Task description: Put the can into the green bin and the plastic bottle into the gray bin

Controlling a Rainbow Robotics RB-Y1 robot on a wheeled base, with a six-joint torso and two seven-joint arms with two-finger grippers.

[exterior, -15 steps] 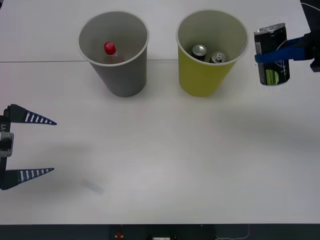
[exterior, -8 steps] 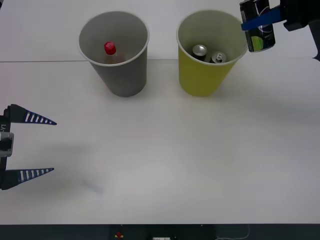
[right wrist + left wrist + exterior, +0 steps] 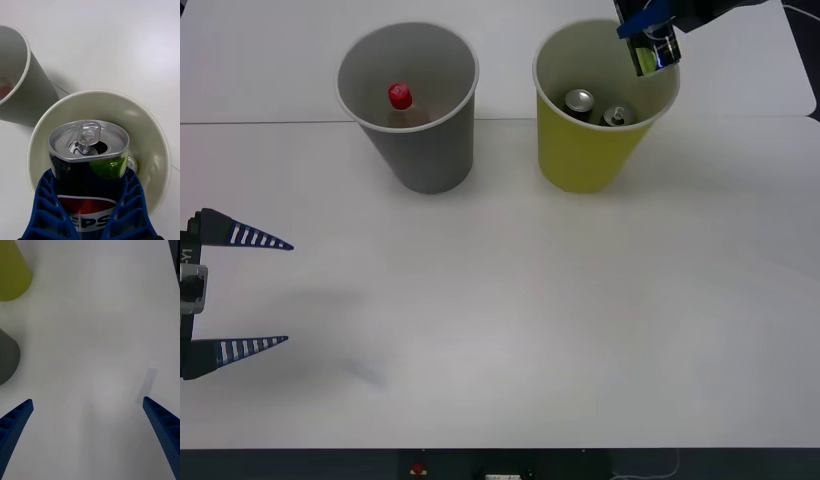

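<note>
Two tapered cup-shaped bins stand side by side at the far half of the white desk [image 3: 510, 330], apart from each other: the large plain gray bin [image 3: 420, 150] toward 11 o'clock and the large yellow-green bin [image 3: 585, 155] toward 1 o'clock. Broad bare desk lies between them and the near edge. The right tool [image 3: 646, 22] hangs over the green bin's far right rim, its blue ribbed fingers clamped on a small dark metal can [image 3: 656, 52] with a yellow-green marking, held clear above the opening. From the front, two more silver-topped cans [image 3: 597, 108] lie on the green bin's floor, and the small clear plastic bottle [image 3: 401, 103] with its red cap stands inside the gray bin. The right wrist view adds the held can's pull tab and a dented rim, directly over the bin's mouth. At 8 o'clock, near the desk's left edge, the left tool [image 3: 265, 292] waits with fingers spread wide over bare surface.
</note>
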